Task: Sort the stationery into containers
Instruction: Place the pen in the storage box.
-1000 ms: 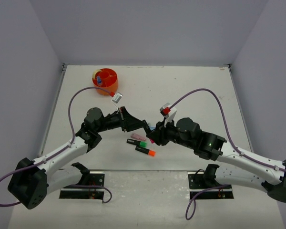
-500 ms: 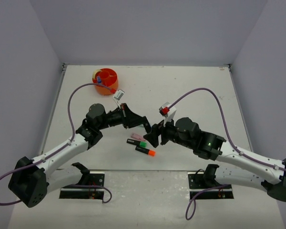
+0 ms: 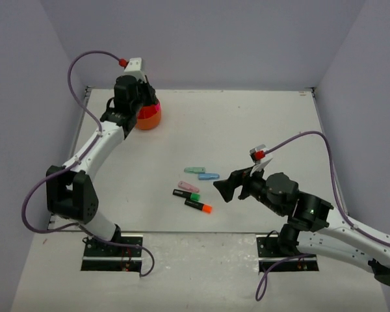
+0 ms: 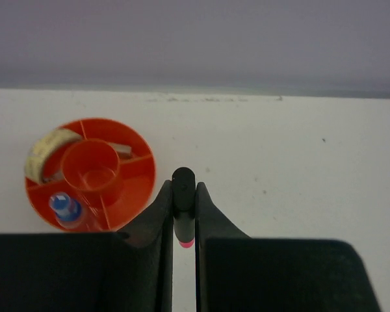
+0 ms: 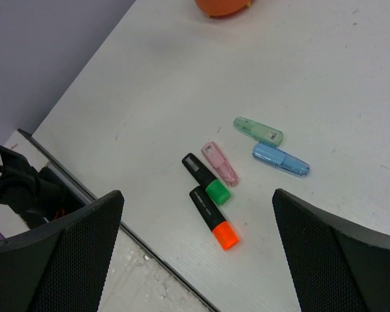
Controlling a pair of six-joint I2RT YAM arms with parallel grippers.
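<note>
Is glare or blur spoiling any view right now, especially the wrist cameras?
Left wrist: no glare; the orange organiser and the pink-ended highlighter in the left gripper look sharp. Right wrist: even light, the green highlighter and pieces beside it crisp, shadows faint; the right gripper looms large at both lower corners. Top external: flat light, no glare, but the left arm covers much of the organiser.

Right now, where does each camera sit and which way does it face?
Top external: fixed above and behind the robot, looking down on the table; left arm and right arm both show.
Left wrist: on the left arm, facing down and toward the back wall, at the orange organiser; left fingers, shut on a pink-ended highlighter, show.
Right wrist: on the right arm, facing down at the green highlighter and orange highlighter; right fingers, open, frame them.
Shared: all three see the organiser.
</note>
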